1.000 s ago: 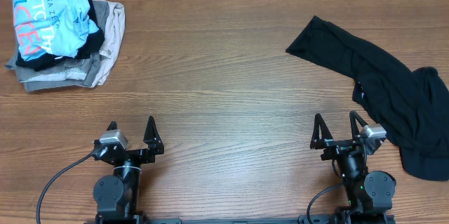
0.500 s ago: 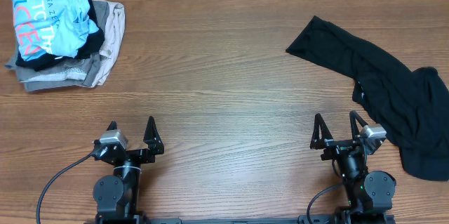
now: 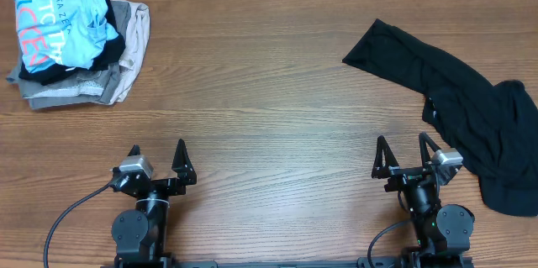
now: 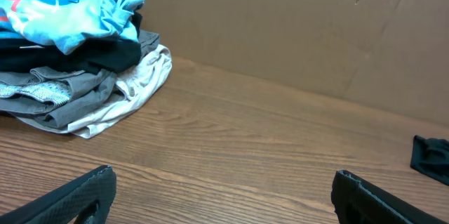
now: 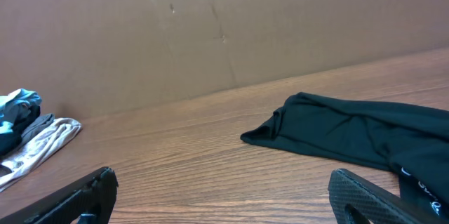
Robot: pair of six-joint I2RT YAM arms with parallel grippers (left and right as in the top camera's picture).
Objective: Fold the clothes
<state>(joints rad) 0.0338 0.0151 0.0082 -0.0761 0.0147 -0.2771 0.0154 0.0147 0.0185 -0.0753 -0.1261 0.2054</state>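
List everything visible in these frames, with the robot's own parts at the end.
light blue T-shirt: one, light blue with white and coral-red print, top of the pile at the table's far left corner
dark garment: one, black, in the pile under the T-shirt
grey garment: one, grey, lower in the pile
off-white garment: one, off-white, right edge of the pile
black garment: one, black, lying unfolded on the right side
table: one, brown wood grain
back wall: one, brown, behind the table
left end effector: one, black, near edge, open, empty
right end effector: one, black, near edge, open, empty
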